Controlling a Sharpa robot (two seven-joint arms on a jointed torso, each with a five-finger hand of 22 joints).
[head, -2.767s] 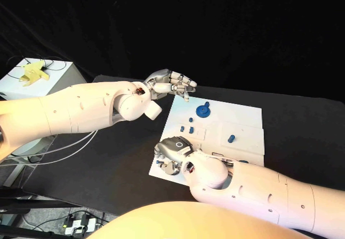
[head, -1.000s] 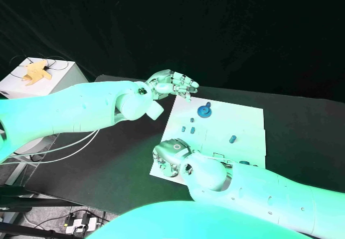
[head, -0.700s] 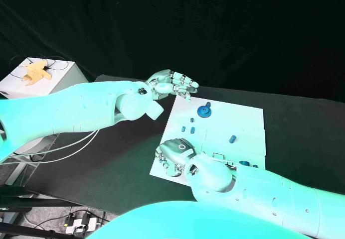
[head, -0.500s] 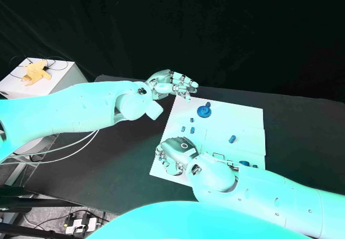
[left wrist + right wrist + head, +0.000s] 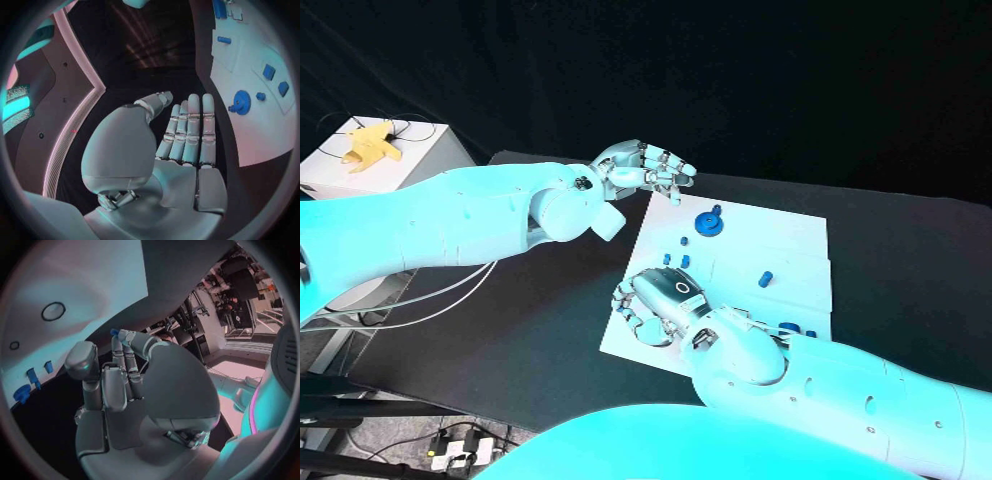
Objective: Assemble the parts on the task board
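Head view: the white task board (image 5: 790,245) lies in the middle of the black table (image 5: 906,250). The left hand (image 5: 643,168) hangs above the table just off the board's far left corner, holding nothing. In the left wrist view its fingers (image 5: 190,131) lie straight and side by side, released, with the board to one side of them. The right hand (image 5: 658,300) is over the board's near left part, and the right wrist view shows it pinching a small blue part (image 5: 115,332) between fingertip and thumb, lifted off the board's surface.

On the board, a round blue part with a knob (image 5: 710,221) stands near the far edge, toward the left corner. A small blue peg (image 5: 764,278) sits near the middle. Two small blue pieces (image 5: 675,260) lie close to the left edge, just beyond the right hand, and another blue piece (image 5: 790,329) shows by the near right edge beside the right arm.

Off the table's far left corner stands a pale box (image 5: 380,165) with a yellow object (image 5: 368,143) on top.
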